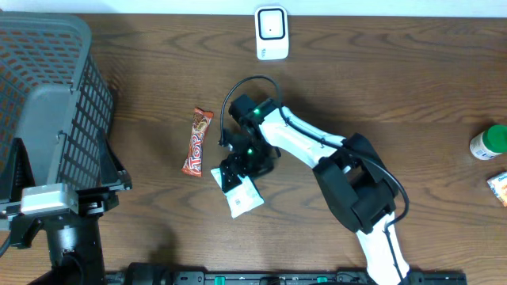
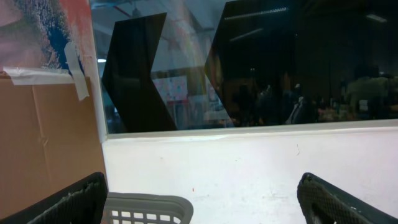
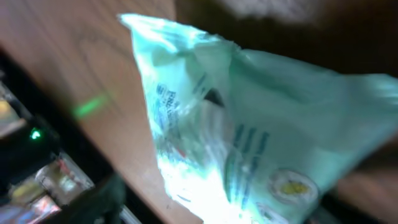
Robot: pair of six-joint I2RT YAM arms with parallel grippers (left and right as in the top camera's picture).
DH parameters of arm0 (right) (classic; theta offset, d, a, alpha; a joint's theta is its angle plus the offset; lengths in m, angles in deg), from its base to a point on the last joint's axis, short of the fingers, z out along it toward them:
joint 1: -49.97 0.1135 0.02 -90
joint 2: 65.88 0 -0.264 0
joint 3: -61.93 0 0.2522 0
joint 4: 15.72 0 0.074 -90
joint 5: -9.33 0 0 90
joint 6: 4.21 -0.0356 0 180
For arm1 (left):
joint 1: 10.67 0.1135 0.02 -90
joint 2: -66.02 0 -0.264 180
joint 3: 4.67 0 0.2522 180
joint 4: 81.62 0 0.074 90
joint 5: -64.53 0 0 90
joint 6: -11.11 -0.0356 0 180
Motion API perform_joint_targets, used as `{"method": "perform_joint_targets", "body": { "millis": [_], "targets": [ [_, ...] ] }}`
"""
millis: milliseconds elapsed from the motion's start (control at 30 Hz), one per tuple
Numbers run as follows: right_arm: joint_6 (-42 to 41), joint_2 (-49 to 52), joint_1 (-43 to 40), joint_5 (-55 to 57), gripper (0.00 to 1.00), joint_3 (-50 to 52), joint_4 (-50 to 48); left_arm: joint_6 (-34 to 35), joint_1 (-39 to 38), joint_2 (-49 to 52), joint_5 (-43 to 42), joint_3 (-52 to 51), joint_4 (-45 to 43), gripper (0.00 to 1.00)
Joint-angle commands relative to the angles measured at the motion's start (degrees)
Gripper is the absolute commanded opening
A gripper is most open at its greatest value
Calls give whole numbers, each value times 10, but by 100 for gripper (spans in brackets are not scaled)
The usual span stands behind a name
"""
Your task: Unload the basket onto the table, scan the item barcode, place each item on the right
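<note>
Going for the pickup rn imo. The right tool is down on the pale green packet, which lies on the worktop about mid-way, near the red candy bar and well apart from the white scanner at the far edge. The right tool's jaws are still apart, not yet clamped on it. The wrist cam is just a blur w/ the packet filling the view.

The left tool has its fingers spread wide w/ nothing between them. It's up by the grey basket and not involved.

Tips for doing this bit well, fwiw:
- Pinch near an edge or seam. The film looks thin and crinkly, so it'll prob slide or fold if grabbed mid-panel.
- Don't cover the barcode w/ a finger. I can't make out where the code is in these views, so an edge grip is the safe bet.
- Lift fully clear before swinging, or it may drag into the candy bar.
- Then turn the printed side to the scanner face and hold it flat and steady.
</note>
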Motion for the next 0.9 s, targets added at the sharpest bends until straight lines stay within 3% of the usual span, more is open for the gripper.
{"method": "perform_joint_targets", "body": {
  "millis": [0, 67, 167, 500, 867],
  "targets": [
    [18, 88, 5, 48, 61, 37, 5, 3, 2, -7, -3, -4, -4, 98],
    [26, 94, 5, 43, 44, 37, 7, 3, 2, -7, -3, -4, -4, 98],
    [33, 92, 5, 43, 1, 37, 4, 3, 2, -7, -3, -4, -4, 98],
    [53, 67, 2, 31, 1, 1, 11, 3, 2, -7, -3, -4, -3, 98],
    [83, -52, 3, -129, 2, -5, -68, 3, 2, -7, -3, -4, 1, 98]
  ]
}}
